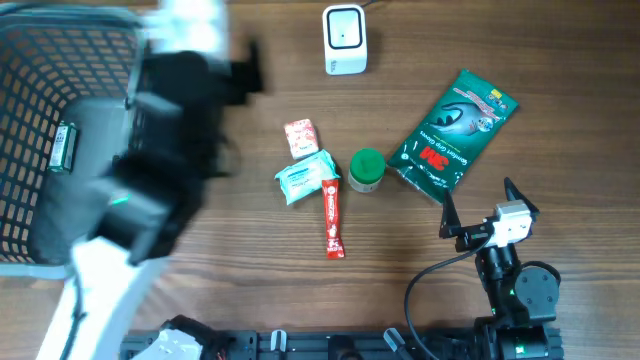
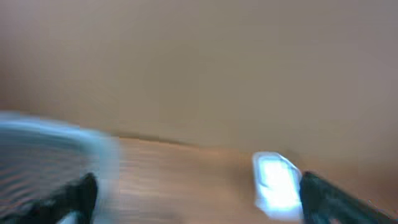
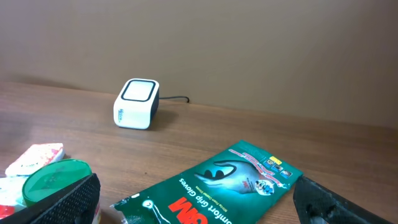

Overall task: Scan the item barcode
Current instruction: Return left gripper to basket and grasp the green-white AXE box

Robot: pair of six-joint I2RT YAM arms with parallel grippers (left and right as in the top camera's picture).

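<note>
The left gripper (image 2: 202, 198) is caught with its fingers spread wide at the two lower corners of the left wrist view, nothing between them. The arm is blurred above the basket (image 1: 30, 60) at the left edge of the table (image 1: 560, 60). One small green-labelled item (image 1: 65, 146) is seen inside the basket against its left wall, so one scan and drop is judged to be done (the scan itself cannot be confirmed from these views). The scanner (image 1: 345, 38) is set at the far side of the table, with nothing held before it. Laid out on the wood are a red-and-white packet (image 1: 300, 135), a teal wipes pack (image 1: 305, 181) just below it, a red stick sachet (image 1: 333, 220), a green-lidded jar (image 1: 367, 170) and the 3M glove pack (image 1: 452, 132). The right gripper (image 1: 478, 200) is held near the glove pack, jaws wide apart and empty. Five items are reckoned to remain, none gripped, so a fresh pick is needed before another scan.
</note>
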